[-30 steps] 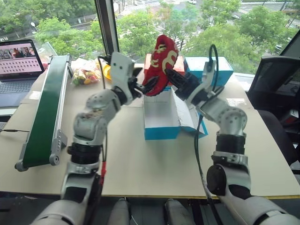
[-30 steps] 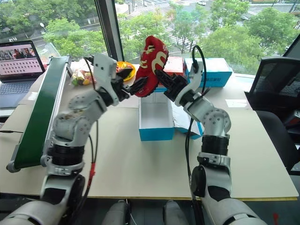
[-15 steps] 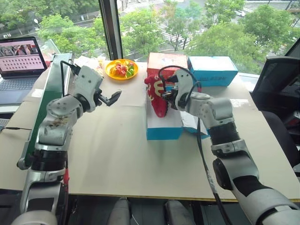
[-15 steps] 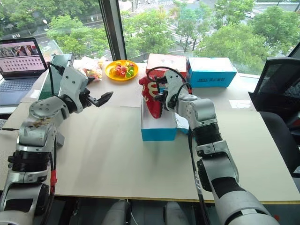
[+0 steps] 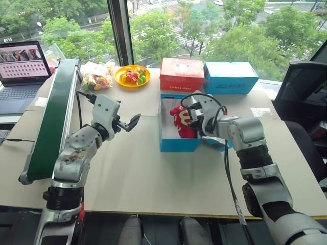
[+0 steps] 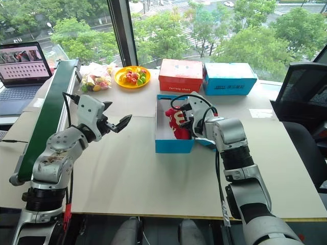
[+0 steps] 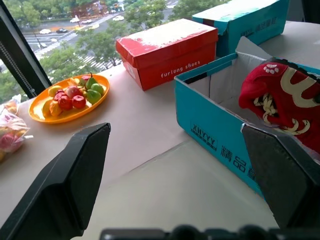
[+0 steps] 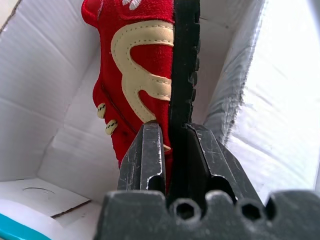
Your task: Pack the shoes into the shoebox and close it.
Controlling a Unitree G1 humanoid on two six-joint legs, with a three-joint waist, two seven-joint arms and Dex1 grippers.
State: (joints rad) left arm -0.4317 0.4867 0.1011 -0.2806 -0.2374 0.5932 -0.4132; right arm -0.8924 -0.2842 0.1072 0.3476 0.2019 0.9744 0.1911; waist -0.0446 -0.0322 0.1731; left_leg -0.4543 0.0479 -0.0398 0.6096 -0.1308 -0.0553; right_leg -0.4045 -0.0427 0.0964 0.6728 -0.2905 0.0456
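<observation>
at centre left the left claw (image 5: 134, 121) hangs above the tabletop (image 5: 138, 168) with its fingers spread and nothing between them. at centre, a red shoe (image 5: 182, 121) sits inside the open blue shoebox (image 5: 176, 143), and the right claw (image 5: 194, 120) grips its sole.

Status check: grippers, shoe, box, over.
Left gripper open, empty, beside the shoebox. Right gripper in the box, fingers either side of the red shoe. Lid not closed. Nothing in the way.
</observation>
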